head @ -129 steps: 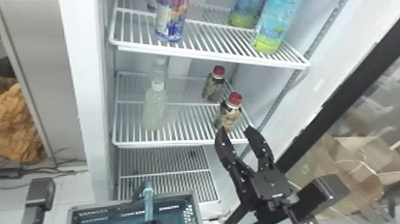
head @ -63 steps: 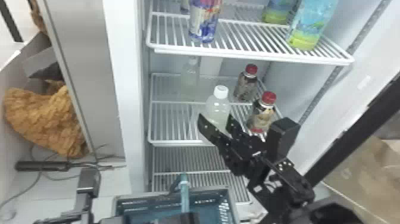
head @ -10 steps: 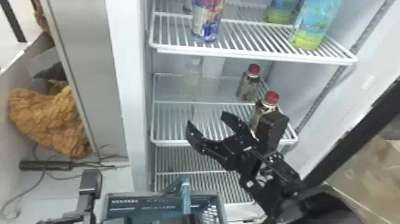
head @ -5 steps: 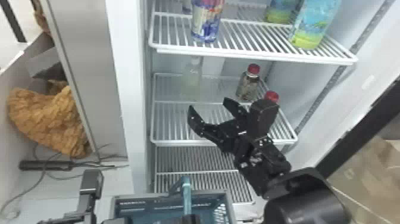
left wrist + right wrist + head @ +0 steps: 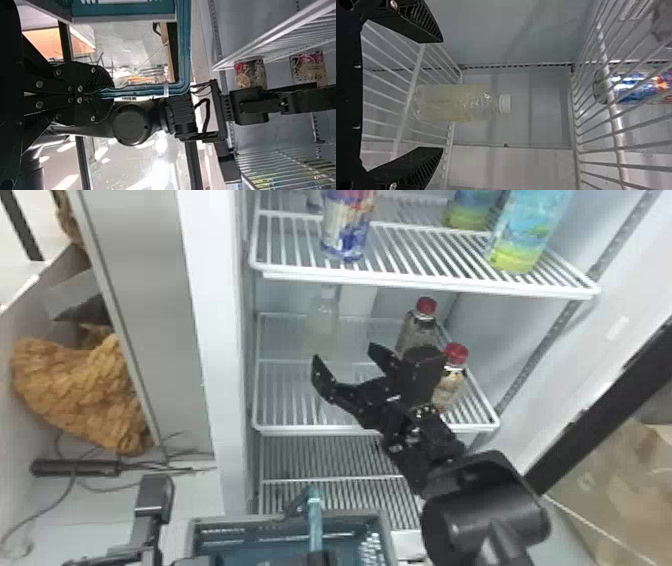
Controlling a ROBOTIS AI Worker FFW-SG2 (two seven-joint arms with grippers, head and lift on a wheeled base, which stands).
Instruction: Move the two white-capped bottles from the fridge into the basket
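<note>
Standing wide apart, the fingers of the right gripper [image 5: 347,357] hold nothing, near the centre of the head view. In the right wrist view, 1 white-capped bottle [image 5: 462,102] is upright on its shelf, beyond the open gap; in the head view it shows above and slightly left of frame centre. At the bottom edge, the left gripper [image 5: 320,559] is pinched narrow on the handle [image 5: 315,522] of the basket [image 5: 290,521]. Right of centre are 2 red-capped bottles [image 5: 452,385], partly behind the right gripper. At upper right, 2 blue-green bottles [image 5: 520,245] are on the upper shelf [image 5: 425,285].
</note>
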